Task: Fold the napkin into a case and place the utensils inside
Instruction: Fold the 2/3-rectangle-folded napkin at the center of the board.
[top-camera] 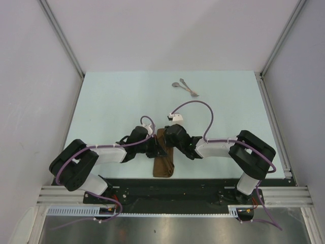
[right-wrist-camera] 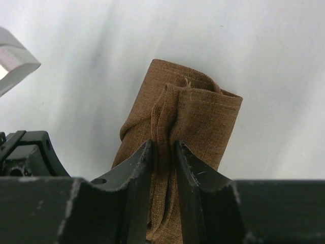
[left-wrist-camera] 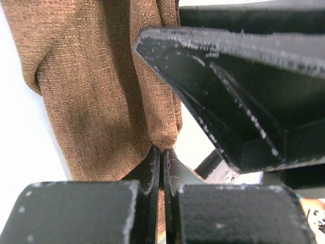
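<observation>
Near the six o'clock edge of the tabletop [top-camera: 117,101], between the two arms, lies the napkin [top-camera: 163,165], already folded to a narrow brown strip running from twelve to six. The left hand [left-wrist-camera: 161,152] is pressed together on a thin nip of cloth about halfway along the strip; the right hand [right-wrist-camera: 163,147] pinches a thicker, bunched fold near the strip's twelve o'clock end, its fingers set close with cloth between them. The utensils [top-camera: 185,87] lie together at about one o'clock from the napkin, well apart from it and untouched.

The step in hand looks to be settling or opening the last fold so that the strip serves as a pocket. To do it well, I judge that one hand should anchor the lower layers while the other moves only the top layer, slowly and low over the tabletop; soft cloth sags and unrolls if lifted high; both hands pulling apart would likely undo the folds; the twelve o'clock end should finish with its mouth toward the utensils.
</observation>
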Tool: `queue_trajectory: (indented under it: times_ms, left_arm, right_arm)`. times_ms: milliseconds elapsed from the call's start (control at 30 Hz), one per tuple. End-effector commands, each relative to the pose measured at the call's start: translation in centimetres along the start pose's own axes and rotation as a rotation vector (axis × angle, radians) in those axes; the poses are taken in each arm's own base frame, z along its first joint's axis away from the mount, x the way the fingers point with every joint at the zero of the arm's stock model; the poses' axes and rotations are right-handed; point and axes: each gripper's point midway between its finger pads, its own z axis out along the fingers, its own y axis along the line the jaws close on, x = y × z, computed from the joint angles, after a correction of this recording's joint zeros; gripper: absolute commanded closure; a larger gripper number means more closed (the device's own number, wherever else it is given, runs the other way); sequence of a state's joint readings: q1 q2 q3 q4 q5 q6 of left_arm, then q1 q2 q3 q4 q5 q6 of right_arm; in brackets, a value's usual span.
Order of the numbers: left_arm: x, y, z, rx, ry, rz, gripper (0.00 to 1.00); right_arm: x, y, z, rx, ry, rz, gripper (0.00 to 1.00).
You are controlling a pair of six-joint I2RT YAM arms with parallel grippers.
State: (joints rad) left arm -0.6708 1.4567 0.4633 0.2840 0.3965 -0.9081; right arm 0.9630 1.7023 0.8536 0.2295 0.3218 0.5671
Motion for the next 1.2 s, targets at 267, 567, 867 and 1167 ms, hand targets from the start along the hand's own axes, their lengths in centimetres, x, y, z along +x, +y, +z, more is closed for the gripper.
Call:
queue_trajectory:
  times_ms: [267, 567, 867, 1167]
  left_arm:
    - [-0.3, -0.7, -0.5, 0.044, -0.017, -0.006, 1.0]
    - [-4.8, -1.4, -4.6, -0.121, -0.182, 0.166, 0.54]
    - [-12.1, 0.6, -6.3, -0.435, -0.31, 0.338, 0.84]
    - [-10.9, 0.2, -2.9, -0.4, -0.346, 0.515, 0.83]
  right_arm:
    - [-1.9, 0.3, 0.1, 0.029, -0.153, -0.034, 1.0]
    - [-1.3, 0.8, 0.0, -0.037, -0.102, -0.017, 1.0]
    - [-0.8, 0.4, 0.1, -0.047, -0.024, 0.121, 1.0]
    - [-1.6, 0.3, -0.8, -0.081, -0.007, 0.242, 1.0]
